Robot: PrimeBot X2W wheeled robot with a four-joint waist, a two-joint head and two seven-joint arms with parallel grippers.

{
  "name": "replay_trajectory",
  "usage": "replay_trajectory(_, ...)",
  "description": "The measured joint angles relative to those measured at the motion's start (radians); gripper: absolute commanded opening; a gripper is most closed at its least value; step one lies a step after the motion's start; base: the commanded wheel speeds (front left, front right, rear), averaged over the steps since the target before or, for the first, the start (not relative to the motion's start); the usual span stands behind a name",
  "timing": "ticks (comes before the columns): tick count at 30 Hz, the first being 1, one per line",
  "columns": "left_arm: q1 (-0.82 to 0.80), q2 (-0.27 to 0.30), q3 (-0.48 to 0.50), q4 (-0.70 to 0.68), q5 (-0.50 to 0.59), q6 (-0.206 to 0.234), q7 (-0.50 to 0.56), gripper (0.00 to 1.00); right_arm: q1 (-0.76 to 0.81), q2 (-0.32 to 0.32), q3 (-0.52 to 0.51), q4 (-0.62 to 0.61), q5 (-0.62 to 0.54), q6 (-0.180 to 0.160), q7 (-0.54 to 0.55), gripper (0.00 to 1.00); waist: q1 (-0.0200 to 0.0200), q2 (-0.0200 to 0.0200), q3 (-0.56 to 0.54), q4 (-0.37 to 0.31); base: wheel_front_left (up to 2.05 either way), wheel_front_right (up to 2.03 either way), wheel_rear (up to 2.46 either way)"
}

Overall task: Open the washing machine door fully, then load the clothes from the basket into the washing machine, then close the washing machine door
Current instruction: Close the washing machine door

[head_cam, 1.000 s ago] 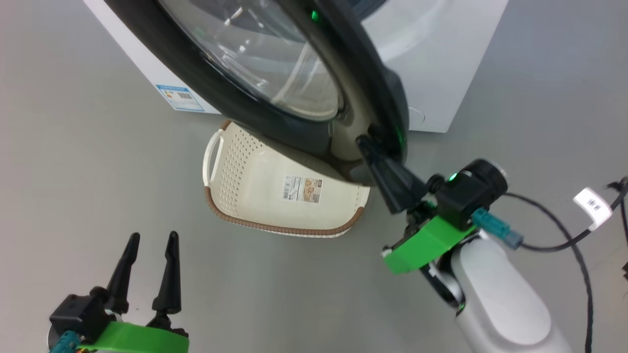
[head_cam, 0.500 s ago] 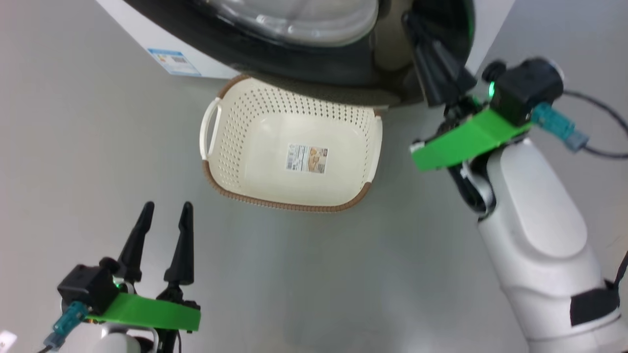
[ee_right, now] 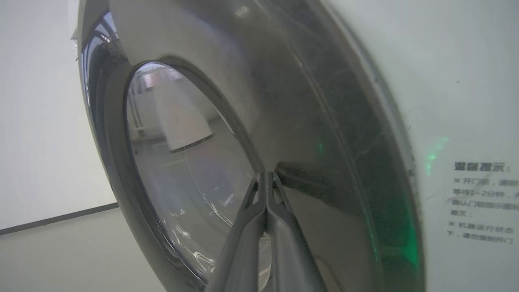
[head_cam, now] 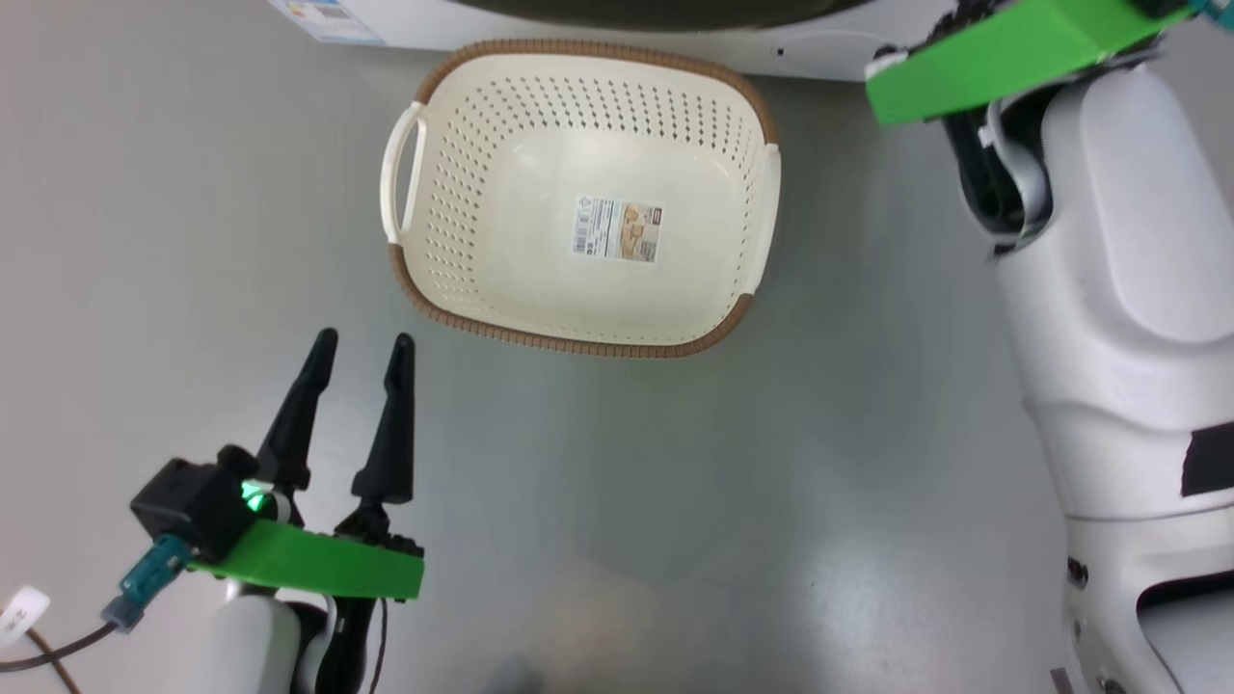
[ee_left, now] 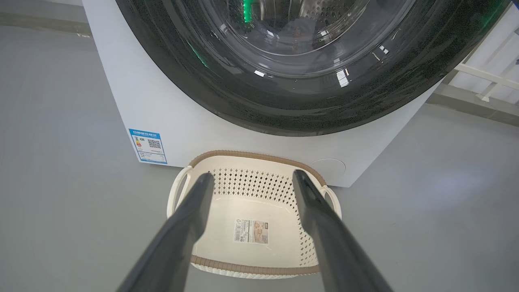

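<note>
right gripper [ee_right: 265, 175] closed on nothing, tips on the washing machine door [ee_left: 308, 109]; left gripper [head_cam: 364, 337] wide and empty
washing machine [ee_left: 121, 101] at the far side, door still partly open; basket [head_cam: 463, 193] on the floor just in front of it, label sticker [head_cam: 618, 229] showing on its bottom; right fingers pressed together against the black rim beside the glass; left gripper hovers near-left of the basket, touching nothing

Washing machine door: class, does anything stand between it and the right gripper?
Nothing visible does. The right gripper, shut, points at the washing machine door, its tips right by the black rim, with no object between.
</note>
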Motion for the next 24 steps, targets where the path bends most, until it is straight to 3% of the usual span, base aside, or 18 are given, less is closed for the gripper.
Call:
replay_trajectory(12, -0.040, -0.002, -0.062, -0.007, -0.017, 0.000, 0.000, 1.00, -0.113, 0.004, -0.033, 0.024, -0.010, 0.009, -0.001, 0.00, 0.0000, 0.0000, 0.067, 0.010, 0.00, 0.00, 0.00)
replay_trajectory(24, -0.051, 0.000, -0.049, -0.007, -0.018, 0.000, 0.000, 1.00, -0.112, -0.004, 0.006, 0.029, 0.007, 0.008, 0.000, 0.00, 0.0000, 0.0000, 0.034, -0.016, 0.00, 0.00, 0.00)
